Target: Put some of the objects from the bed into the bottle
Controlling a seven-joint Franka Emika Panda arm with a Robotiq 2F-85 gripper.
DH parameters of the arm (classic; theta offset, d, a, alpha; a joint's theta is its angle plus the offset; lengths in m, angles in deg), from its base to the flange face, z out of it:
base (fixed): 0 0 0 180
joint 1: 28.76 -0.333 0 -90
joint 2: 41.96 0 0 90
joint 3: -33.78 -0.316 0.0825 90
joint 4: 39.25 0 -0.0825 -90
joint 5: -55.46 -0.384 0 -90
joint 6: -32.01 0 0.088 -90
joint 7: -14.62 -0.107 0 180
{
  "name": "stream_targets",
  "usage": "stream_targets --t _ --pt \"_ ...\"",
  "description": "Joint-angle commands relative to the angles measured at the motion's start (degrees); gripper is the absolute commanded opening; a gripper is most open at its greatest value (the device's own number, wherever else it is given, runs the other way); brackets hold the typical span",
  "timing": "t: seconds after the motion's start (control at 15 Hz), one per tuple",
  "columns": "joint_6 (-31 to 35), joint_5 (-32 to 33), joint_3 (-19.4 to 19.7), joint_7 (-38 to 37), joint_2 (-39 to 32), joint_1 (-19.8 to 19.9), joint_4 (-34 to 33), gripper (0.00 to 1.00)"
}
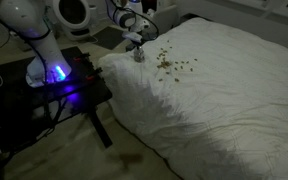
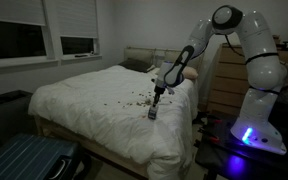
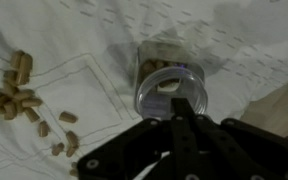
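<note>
A white robot arm reaches over a large bed (image 1: 224, 100) covered by a wrinkled white duvet. A small pale bottle (image 3: 170, 84) stands upright on the duvet, near the edge closest to the robot's base. Its mouth faces up, probably so that pieces can be dropped straight in. In the wrist view, a few brown pieces lie inside it.

The objects (image 3: 16, 88) are tiny olive-brown pellets in a loose scatter on the duvet just beside the bottle. They lie within easy reach of both the bottle and the arm.

The gripper (image 3: 177, 100) hangs directly above the bottle's mouth, its jaws clenched tight together. Whether a pellet is pinched between the tips cannot be told. Its position over the opening suggests that a drop is the step in hand.

In an exterior view, the arm arches up from its base beside the bed, with the elbow high and the forearm sloping down. The gripper (image 2: 157, 98) points straight down at the bottle (image 2: 153, 113).
</note>
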Motion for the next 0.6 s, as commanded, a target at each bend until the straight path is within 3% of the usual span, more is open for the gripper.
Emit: stream_targets --t 0.0,0.27,0.53 --pt "-4.16 -3.89 -4.63 1.66 5.7 4.1 1.69 0.0" --pt "-5.74 -9.13 -6.55 3.42 10.43 5.96 3.12 0.0" --pt "-4.84 -14.86 -5.45 4.49 15.05 6.51 4.53 0.0"
